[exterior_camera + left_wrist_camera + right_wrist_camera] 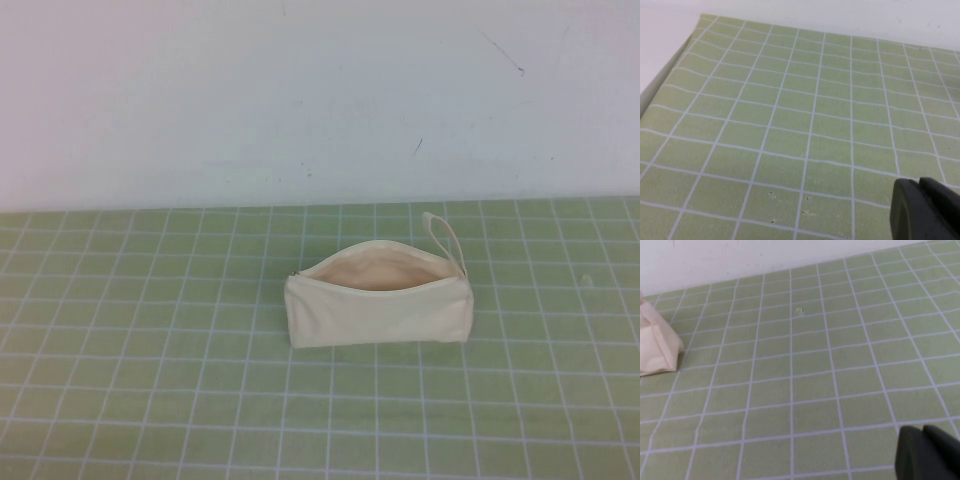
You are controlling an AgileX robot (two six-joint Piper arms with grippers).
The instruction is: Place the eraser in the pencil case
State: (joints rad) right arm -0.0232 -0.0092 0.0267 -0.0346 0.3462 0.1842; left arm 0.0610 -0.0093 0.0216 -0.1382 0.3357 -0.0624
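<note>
One pencil case (378, 308), cream-white, lies near the centre of the green gridded worktop (150, 380), zip open along the top. Beige lining shows inside; contents cannot be made out. One wrist loop (443, 236) sits at its 1 o'clock end. Eraser: not seen in any view. Left gripper (927, 210) and right gripper (927, 454) each hang above bare worktop; both are fully shut.

No readable text, label or number shows anywhere.
</note>
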